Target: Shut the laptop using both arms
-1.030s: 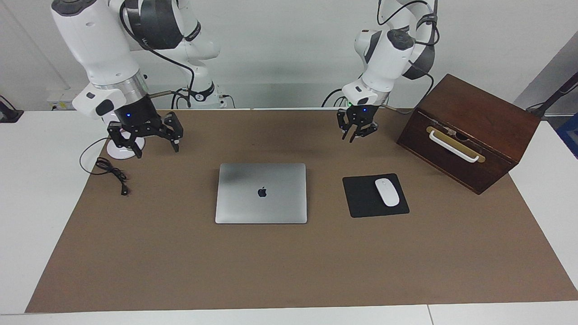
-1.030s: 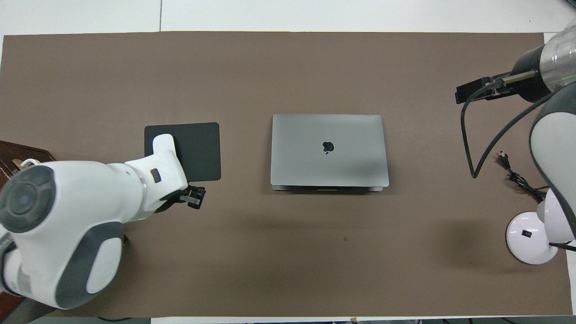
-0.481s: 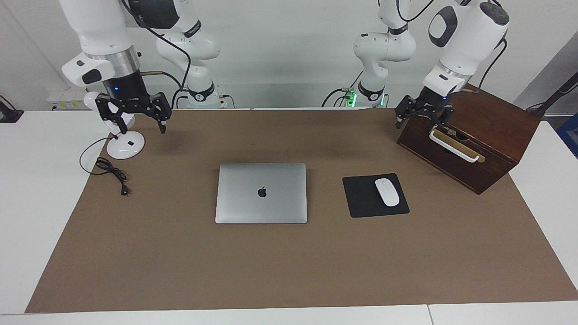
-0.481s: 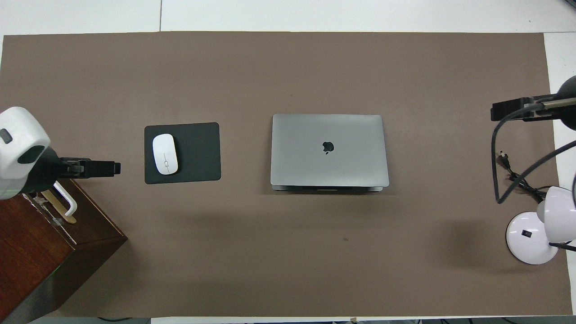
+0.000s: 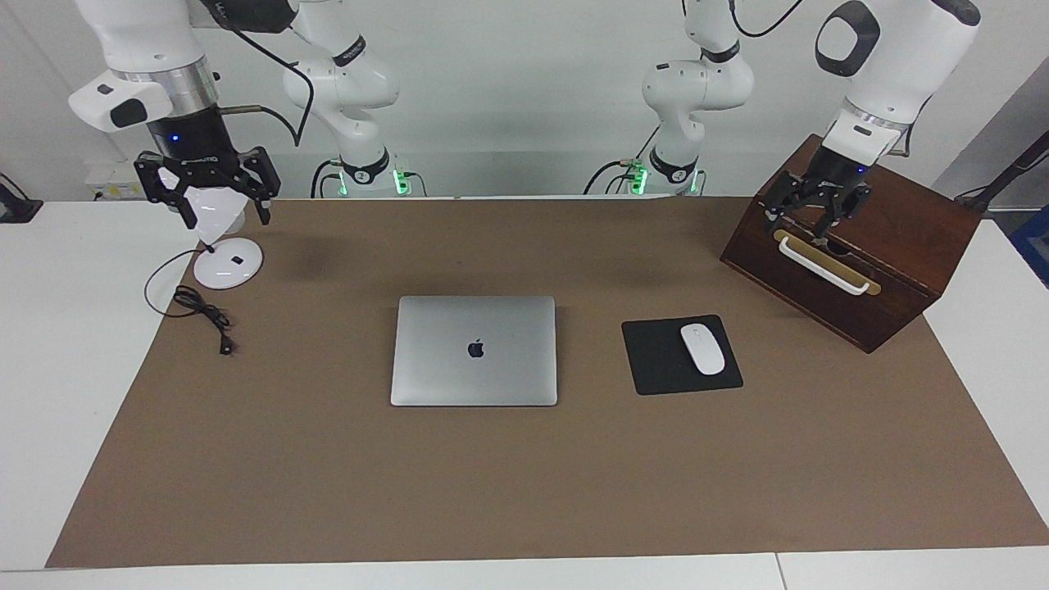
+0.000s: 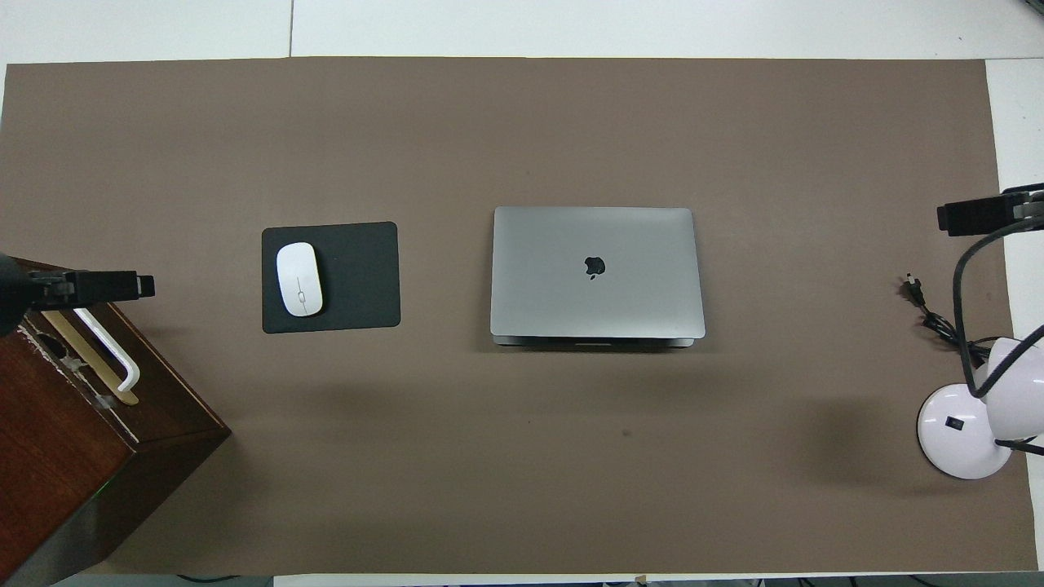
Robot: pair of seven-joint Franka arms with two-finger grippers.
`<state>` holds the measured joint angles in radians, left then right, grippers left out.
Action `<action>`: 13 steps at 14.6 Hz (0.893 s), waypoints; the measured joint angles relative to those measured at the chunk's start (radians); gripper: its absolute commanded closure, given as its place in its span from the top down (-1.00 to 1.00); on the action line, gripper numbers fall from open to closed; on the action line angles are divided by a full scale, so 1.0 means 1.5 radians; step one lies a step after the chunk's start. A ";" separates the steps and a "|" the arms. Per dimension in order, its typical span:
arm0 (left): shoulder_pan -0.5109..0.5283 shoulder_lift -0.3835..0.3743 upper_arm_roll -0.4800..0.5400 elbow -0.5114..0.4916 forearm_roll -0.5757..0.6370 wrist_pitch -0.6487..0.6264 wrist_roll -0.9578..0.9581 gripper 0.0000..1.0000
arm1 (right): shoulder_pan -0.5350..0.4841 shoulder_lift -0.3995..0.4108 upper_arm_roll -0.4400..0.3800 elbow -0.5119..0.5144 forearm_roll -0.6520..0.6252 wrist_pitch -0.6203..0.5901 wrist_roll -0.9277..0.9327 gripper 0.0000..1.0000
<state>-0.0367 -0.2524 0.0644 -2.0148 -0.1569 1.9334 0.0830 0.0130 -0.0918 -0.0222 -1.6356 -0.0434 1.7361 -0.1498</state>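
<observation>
Facing view: closed laptop (image 5: 474,350) flat on brown mat (image 5: 524,492).

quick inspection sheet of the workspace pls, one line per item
surface: brown mat over a white table.
job's things: laptop lies mid-mat, lid down flat, logo up.
clutter: white mouse on a black mouse pad beside the laptop toward the left arm's end; wooden box with a white handle at that end; white desk lamp at the right arm's end.
grippers: left gripper is over the box, above its handle; right gripper open over the lamp; neither touches the laptop.
cables: lamp cord lies loose on the mat, plug free.
surroundings: white wall, blue object at the facing view's right edge.
</observation>
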 measured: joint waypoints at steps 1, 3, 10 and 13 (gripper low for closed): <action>0.005 0.005 0.000 0.016 0.020 -0.003 0.000 1.00 | 0.000 -0.005 -0.001 0.002 0.000 -0.007 -0.012 1.00; 0.010 0.025 -0.001 0.067 0.046 -0.026 -0.001 1.00 | 0.001 -0.014 0.000 0.011 0.000 -0.041 -0.013 1.00; 0.010 0.141 -0.010 0.271 0.052 -0.187 -0.002 1.00 | 0.002 -0.021 0.004 0.024 0.000 -0.083 0.046 1.00; 0.010 0.170 -0.014 0.283 0.052 -0.214 -0.002 1.00 | 0.002 -0.021 0.006 0.025 0.000 -0.084 0.058 1.00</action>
<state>-0.0214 0.0032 0.0440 -1.5901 -0.0784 1.6129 0.0805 0.0167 -0.1239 -0.0133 -1.5986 -0.0435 1.6098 -0.0634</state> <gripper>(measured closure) 0.000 0.000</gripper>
